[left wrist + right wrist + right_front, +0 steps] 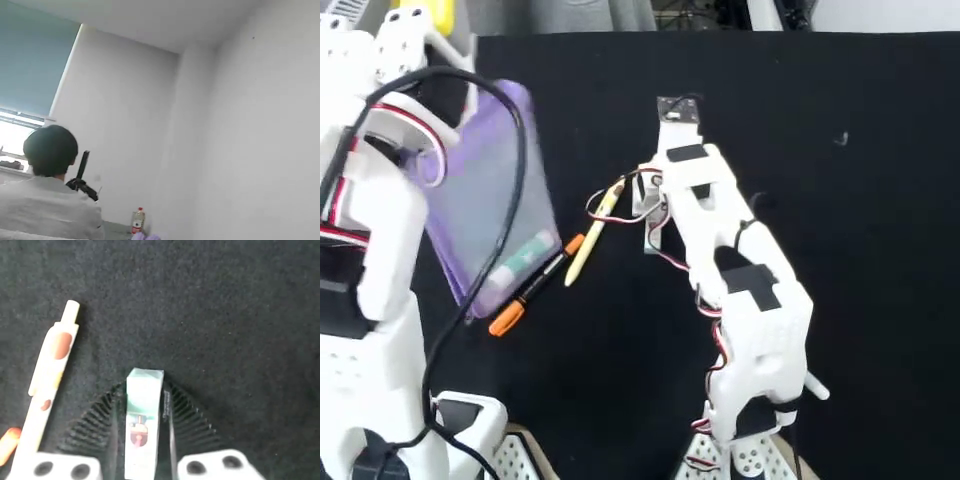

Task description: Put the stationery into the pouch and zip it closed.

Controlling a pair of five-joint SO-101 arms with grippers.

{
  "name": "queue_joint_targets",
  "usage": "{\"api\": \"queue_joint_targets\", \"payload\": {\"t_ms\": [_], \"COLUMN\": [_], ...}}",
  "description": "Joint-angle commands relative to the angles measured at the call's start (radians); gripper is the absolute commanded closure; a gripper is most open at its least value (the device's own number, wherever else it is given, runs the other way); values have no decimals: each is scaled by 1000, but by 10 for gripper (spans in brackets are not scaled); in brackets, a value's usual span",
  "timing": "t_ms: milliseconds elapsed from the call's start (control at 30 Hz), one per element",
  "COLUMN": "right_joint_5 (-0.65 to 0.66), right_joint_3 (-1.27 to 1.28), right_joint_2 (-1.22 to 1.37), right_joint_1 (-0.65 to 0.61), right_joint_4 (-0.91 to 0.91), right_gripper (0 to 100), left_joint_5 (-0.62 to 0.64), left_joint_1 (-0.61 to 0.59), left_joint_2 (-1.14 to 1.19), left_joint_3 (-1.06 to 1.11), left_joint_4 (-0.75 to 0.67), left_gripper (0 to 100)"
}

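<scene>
Right arm (pixel 720 230) stretched forward, fingers (pixel 187 415) gripping the eraser (pixel 143 425).

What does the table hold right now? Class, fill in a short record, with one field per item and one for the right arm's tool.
surface: black cloth-covered table
pouch: translucent purple plastic pouch, at the table's left, with a green-and-white item seen through it
marker: black marker with orange cap, lying along the pouch's edge
pen: cream patterned plastic pen, on the cloth beside the right tool
right tool: shut on a small mint-and-white rectangular eraser
zip: cannot tell
</scene>
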Motion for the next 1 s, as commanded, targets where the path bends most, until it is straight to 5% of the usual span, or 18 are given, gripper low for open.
{"api": "queue_joint_targets", "payload": {"t_ms": [0, 333, 567, 800, 967], "right_joint_5": [11, 11, 11, 11, 127], "right_joint_3": [-51, 7, 229, 527, 684], "right_joint_2": [-13, -182, -509, -909, -1115], "right_joint_1": [20, 75, 81, 12, -100], "right_joint_4": [-15, -58, -206, -446, -575], "right_gripper": [988, 988, 988, 988, 988], "left_joint_5": [0, 6, 61, 61, 61], "left_joint_1": [-58, -61, 56, 62, 61], "left_joint_2": [-15, -40, -176, -256, -284], "left_joint_3": [-4, -7, -4, 137, 288], "left_joint_4": [66, 150, 160, 149, 28], "left_gripper": [970, 970, 970, 970, 970]}}
